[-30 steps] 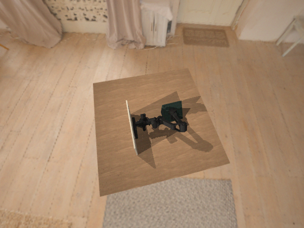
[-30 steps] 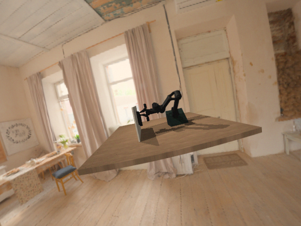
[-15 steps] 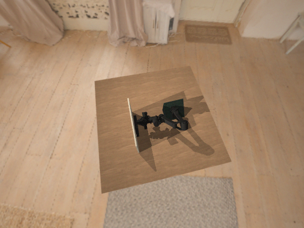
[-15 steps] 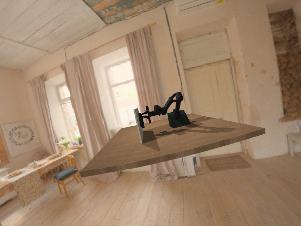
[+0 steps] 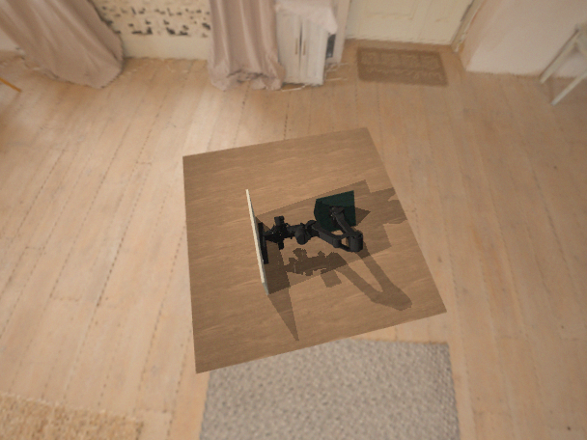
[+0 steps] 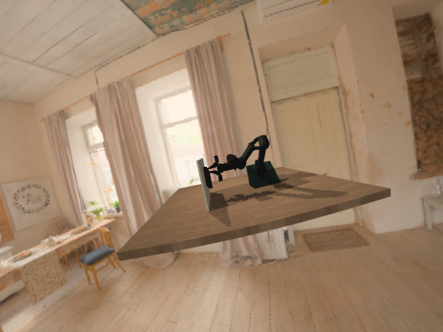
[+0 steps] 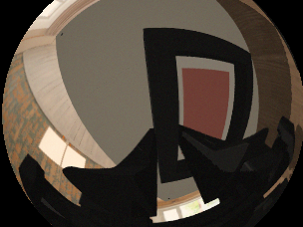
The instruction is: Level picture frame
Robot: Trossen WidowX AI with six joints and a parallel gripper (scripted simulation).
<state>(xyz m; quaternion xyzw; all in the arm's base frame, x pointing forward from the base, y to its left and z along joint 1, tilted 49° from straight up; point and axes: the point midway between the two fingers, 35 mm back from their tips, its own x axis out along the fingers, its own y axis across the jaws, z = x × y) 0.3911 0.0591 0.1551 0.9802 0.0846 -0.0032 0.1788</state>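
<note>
"What's the room like from your end?"

"Pale plank floor [image 5: 145, 203] [image 6: 204, 291], curtains [image 6: 124, 145] by the windows, a grey rug [image 5: 328, 396] beyond one edge of the brown table [image 5: 227, 338] [image 6: 255, 218]. My arm [image 5: 354, 241] [image 6: 264, 142] stands there on a dark green base [image 5: 348, 198] [image 6: 253, 178]."

"And the frame?"

"The black frame [image 5: 263, 246] [image 6: 207, 177] [image 7: 161, 100] is up against the thin grey wall [image 5: 250, 205] [image 6: 206, 193] [image 7: 100, 75] standing on the table. Inside it I see a red picture [image 7: 205, 100] with a pale border [image 7: 179, 100] around it."

"Your claw?"

"My claw [image 5: 266, 234] [image 6: 209, 171] [image 7: 165, 131] is clamped on one black side of the frame, a fingertip on either side of that bar."

"Anything in the way?"

"My fingers cover part of the frame's border in the wrist view. The screw is hidden, and I can't tell whether the frame is level."
</note>
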